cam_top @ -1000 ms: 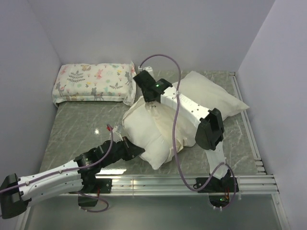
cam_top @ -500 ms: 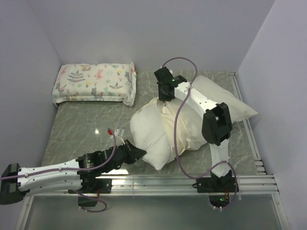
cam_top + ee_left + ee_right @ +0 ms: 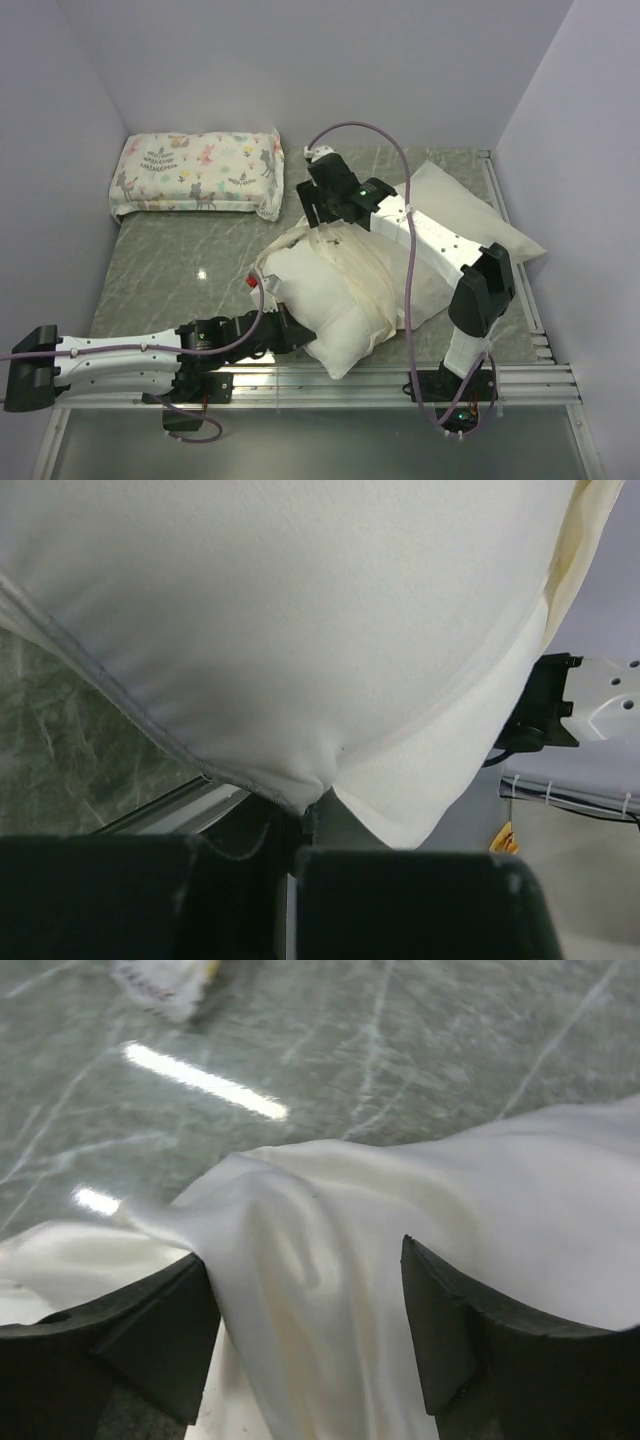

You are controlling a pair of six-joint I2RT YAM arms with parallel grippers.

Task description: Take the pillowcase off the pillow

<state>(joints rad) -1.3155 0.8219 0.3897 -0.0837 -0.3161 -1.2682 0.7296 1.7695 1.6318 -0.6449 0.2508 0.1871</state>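
Here, plump white pillow [image 3: 300, 630], wrinkly satiny cream pillowcase [image 3: 310, 1260], loose between the right gripper's open fingers.

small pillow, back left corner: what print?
The small pillow has a pastel floral-and-animal print on white. It shows best in the top external view.

top view: left gripper [image 3: 300, 338] tips are at the left edge of the pillow [image 3: 322, 292], beside the near corner, jaws closed. right arm [image 3: 435, 232] covers a strip of the pillowcase [image 3: 470, 200]; right gripper [image 3: 312, 218] tips too small to read. left wrist: pillow overflows the top and side edges, dark fingers [image 3: 120, 895] cropped at bottom, and where the pillow corner dips between them is in shadow. right wrist: fingers [image 3: 110, 1340] cropped at bottom; white-yellow scrap [image 3: 165, 985] cut by top edge, blurred, unidentifiable.
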